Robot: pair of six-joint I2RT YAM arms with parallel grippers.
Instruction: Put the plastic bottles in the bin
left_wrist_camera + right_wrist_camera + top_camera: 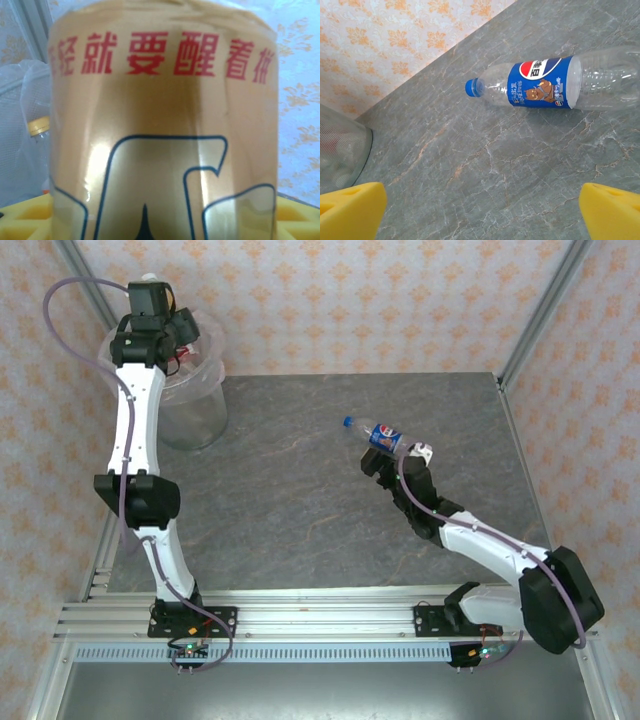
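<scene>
While the left gripper [150, 310] hangs over the bin [200, 415] at 11 o'clock on the table [290, 510], it is clamped on a brown-label bottle [165, 125]. The left wrist view has that bottle upright and very close, red characters across its top band, a yellow pad [20, 220] pressed at each lower corner.

Right gripper [398, 458] – spread wide, holding nothing. Its yellow fingers [350, 212] sit in the two bottom corners of the right wrist view with bare grey table between them. A blue-label bottle [540, 85] lies on its side just ahead at 1 o'clock, blue cap toward 9 o'clock, untouched.

From overhead this bottle is at 2 o'clock from the table's middle, well apart from the bin, with open table between them.

Left wrist view adds the crinkly liner at 9 o'clock and a yellow-capped bottle [39, 126] behind it – I cannot make these out from overhead. Right wrist view catches the bin's wall at its left edge.
</scene>
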